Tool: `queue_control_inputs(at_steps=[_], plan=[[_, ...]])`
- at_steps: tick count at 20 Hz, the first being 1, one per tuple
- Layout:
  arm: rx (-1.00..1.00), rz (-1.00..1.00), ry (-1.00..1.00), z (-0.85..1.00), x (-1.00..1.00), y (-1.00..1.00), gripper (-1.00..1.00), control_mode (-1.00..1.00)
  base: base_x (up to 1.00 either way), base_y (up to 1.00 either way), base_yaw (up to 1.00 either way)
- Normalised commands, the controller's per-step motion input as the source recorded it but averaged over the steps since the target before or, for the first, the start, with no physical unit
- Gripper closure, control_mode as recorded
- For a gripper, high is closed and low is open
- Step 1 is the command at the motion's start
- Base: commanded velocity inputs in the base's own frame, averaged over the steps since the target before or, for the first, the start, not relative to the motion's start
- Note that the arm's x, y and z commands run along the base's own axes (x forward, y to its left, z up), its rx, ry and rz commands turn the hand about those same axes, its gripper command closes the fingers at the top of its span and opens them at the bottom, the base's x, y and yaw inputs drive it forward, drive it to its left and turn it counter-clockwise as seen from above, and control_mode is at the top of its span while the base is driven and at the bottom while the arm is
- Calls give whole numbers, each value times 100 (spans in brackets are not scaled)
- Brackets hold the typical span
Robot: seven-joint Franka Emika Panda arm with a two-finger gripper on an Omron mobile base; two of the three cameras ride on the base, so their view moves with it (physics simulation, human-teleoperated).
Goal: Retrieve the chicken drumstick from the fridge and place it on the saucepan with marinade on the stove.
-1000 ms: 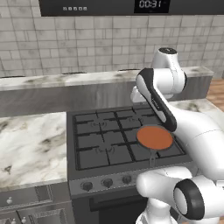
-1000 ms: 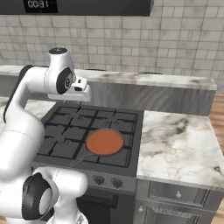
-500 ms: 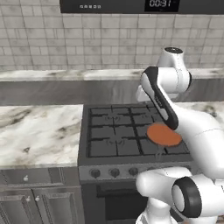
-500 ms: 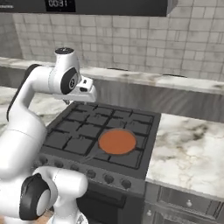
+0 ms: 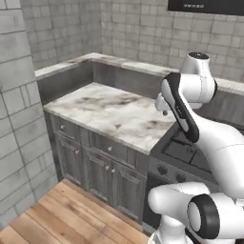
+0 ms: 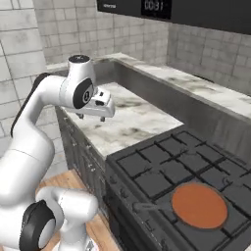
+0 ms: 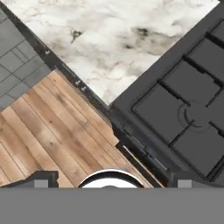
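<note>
Veined marble counter (image 6: 128, 121) meets black grated stove (image 6: 182, 172); round orange-brown saucepan (image 6: 199, 205); empty gripper (image 7: 109, 183) spread wide.

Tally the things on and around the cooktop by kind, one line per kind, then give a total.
Saucepan with marinade: 1
Stove: 1
Marble counter: 1
Range hood with clock display: 1
Gripper: 1, open and holding nothing
Total: 5

The marbled counter (image 6: 128, 122) lies bare from front edge to back wall. On the stove (image 6: 162, 169), the saucepan with marinade (image 6: 198, 205) occupies the front burner; other grates stay free.
</note>
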Motion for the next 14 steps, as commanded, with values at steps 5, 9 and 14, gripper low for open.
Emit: queue_control_inputs(at_steps=[5,9,14], plan=[[0,0,0,0,0,0,-100,100,-16,0,100],[0,0,0,0,0,0,-100,100,-17,0,100],[0,0,0,0,0,0,-100,100,-15,0,100]])
